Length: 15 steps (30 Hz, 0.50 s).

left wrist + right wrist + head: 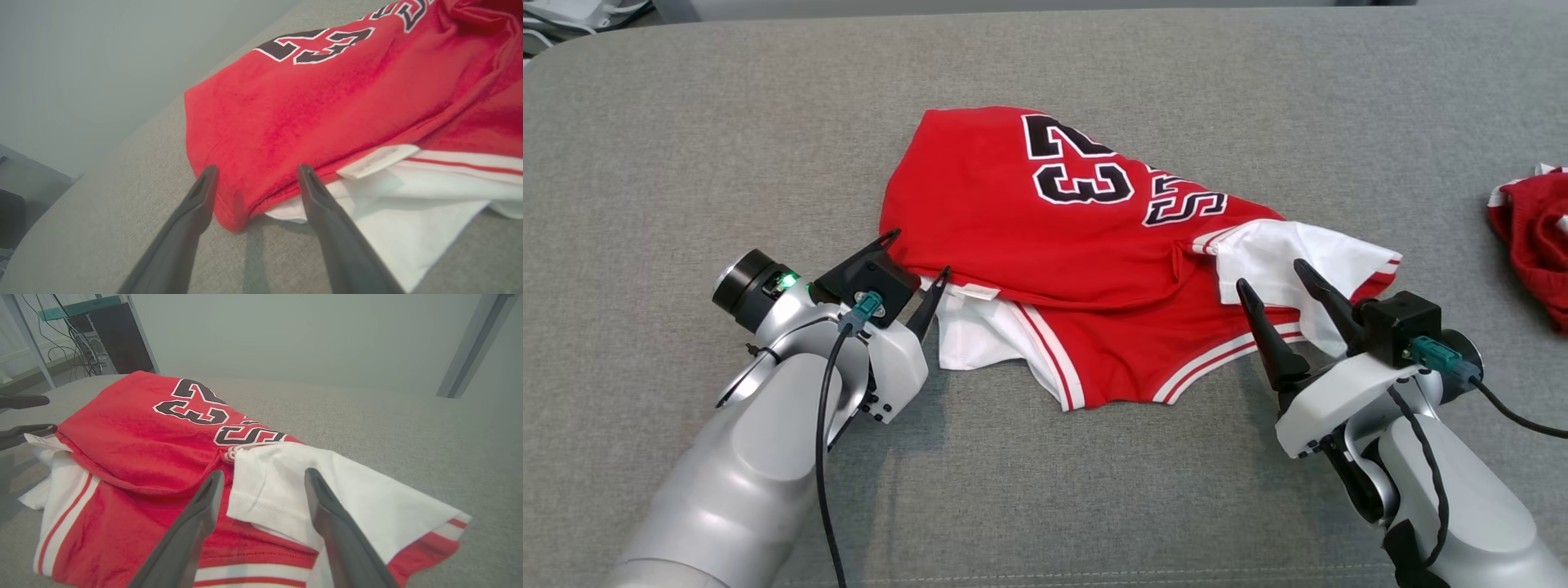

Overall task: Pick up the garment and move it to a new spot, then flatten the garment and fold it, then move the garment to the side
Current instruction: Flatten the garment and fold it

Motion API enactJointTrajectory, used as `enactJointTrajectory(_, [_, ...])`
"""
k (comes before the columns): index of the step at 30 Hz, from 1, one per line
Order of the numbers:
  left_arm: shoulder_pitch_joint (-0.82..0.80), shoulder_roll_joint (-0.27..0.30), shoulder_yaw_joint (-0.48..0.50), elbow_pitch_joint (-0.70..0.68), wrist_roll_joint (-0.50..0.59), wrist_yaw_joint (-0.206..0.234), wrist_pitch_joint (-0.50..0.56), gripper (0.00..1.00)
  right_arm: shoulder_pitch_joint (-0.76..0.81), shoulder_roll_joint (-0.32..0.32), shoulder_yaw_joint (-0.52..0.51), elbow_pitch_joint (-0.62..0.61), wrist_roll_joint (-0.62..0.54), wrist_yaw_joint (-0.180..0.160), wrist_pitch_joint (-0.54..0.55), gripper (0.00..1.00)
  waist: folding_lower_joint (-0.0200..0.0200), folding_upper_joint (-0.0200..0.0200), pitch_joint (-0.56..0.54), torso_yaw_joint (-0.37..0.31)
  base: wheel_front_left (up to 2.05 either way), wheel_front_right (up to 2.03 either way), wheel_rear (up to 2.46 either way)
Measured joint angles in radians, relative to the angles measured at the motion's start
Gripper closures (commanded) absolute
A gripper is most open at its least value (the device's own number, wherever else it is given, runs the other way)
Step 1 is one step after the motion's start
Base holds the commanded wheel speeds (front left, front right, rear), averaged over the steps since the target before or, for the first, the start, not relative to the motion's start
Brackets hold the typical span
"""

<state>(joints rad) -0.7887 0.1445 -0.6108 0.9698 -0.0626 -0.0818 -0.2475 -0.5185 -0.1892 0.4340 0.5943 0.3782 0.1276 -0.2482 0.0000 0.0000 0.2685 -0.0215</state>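
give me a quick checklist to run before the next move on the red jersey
1. left gripper open: ok, jaws apart at the red corner.
2. right gripper open: ok, jaws apart over the white sleeve.
3. No cloth pinched: ok.
4. jersey flat: not ok, bunched and doubled over.
5. second red garment apart from it: ok.
6. Bare table to its left: ok.

The left gripper (920, 251) and right gripper (1270, 273) each bear two long, dark, tapering fingers (1262, 327). Behind each pair of jaws sit a black block (866, 282), a teal connector (869, 304), a black cable (823, 425) and a glossy silver forearm (743, 474). A green light (787, 281) glows behind the left jaws.
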Motion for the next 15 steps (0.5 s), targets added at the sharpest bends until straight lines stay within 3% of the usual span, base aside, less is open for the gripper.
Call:
enactJointTrajectory(3, [-0.003,0.001,-0.012,0.009,0.003,0.005,-0.001,0.0,0.0,0.0,-0.002,0.001,0.0,0.0,0.0,0.0,0.0,0.0,0.004,-0.011,0.0,0.0,0.0])
enactJointTrajectory(4, [-0.004,0.003,-0.019,0.013,0.007,0.005,-0.001,0.05,0.0,0.002,-0.002,0.001,0.0,0.0,0.0,0.0,0.0,0.0,0.006,-0.016,0.0,0.0,0.0])
enactJointTrajectory(7, [-0.015,0.003,-0.023,0.045,0.012,0.006,-0.001,0.44,0.0,0.004,0.0,0.002,0.0,0.0,0.0,0.0,0.0,0.0,0.012,-0.029,0.0,0.0,0.0])
enactJointTrajectory(8, [-0.02,0.003,-0.02,0.054,0.009,0.01,-0.001,0.45,-0.001,0.005,0.0,0.002,0.001,0.0,0.0,0.0,0.0,0.0,0.015,-0.034,0.0,0.0,0.0])
enactJointTrajectory(9, [-0.025,0.002,-0.018,0.063,0.005,0.013,-0.001,0.38,-0.001,0.006,0.0,0.002,0.002,0.0,0.0,0.0,0.0,0.0,0.017,-0.038,0.0,0.0,0.0])
enactJointTrajectory(10, [-0.029,0.0,-0.016,0.072,0.001,0.014,-0.001,0.15,-0.002,0.007,0.0,0.002,0.002,0.0,0.0,0.0,0.0,0.0,0.019,-0.042,0.0,0.0,0.0])
enactJointTrajectory(11, [-0.033,-0.002,-0.014,0.08,-0.003,0.014,-0.001,0.09,-0.002,0.007,0.0,0.002,0.002,0.0,0.0,0.0,0.0,0.0,0.021,-0.045,0.0,0.0,0.0])
enactJointTrajectory(15, [-0.049,-0.009,-0.002,0.129,-0.022,0.014,0.001,0.13,-0.003,0.01,0.0,0.002,0.008,0.0,0.0,0.0,0.0,0.0,0.029,-0.059,0.0,0.0,0.0])
